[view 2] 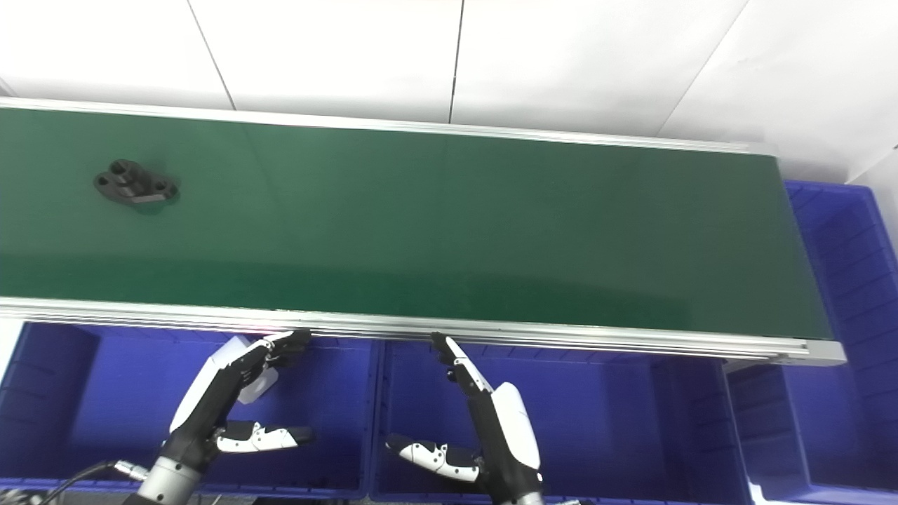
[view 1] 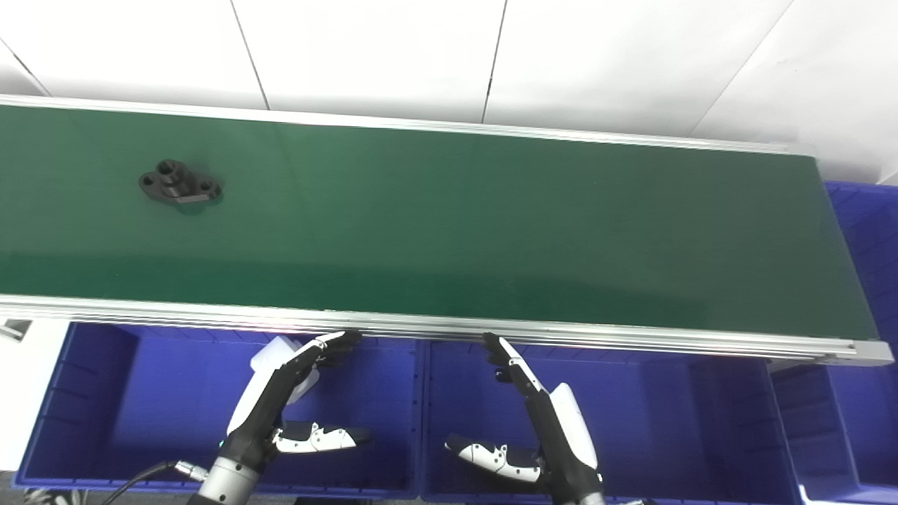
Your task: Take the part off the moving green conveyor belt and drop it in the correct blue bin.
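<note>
A black flanged part (view 1: 179,184) with a raised hub and holes lies on the green conveyor belt (view 1: 456,217), far left and toward the back. My left hand (view 1: 284,396) hovers open over the left blue bin (view 1: 91,414), fingertips near the belt's front rail. My right hand (view 1: 537,417) is open too, over the middle blue bin (view 1: 666,421), fingers stretched up toward the rail. Both hands hold nothing and are well away from the part.
A white piece (view 2: 254,382) lies in the left bin, partly behind my left hand. A third blue bin (view 1: 866,337) stands past the belt's right end. An aluminium rail (view 1: 631,337) runs along the belt's front edge. White wall panels stand behind.
</note>
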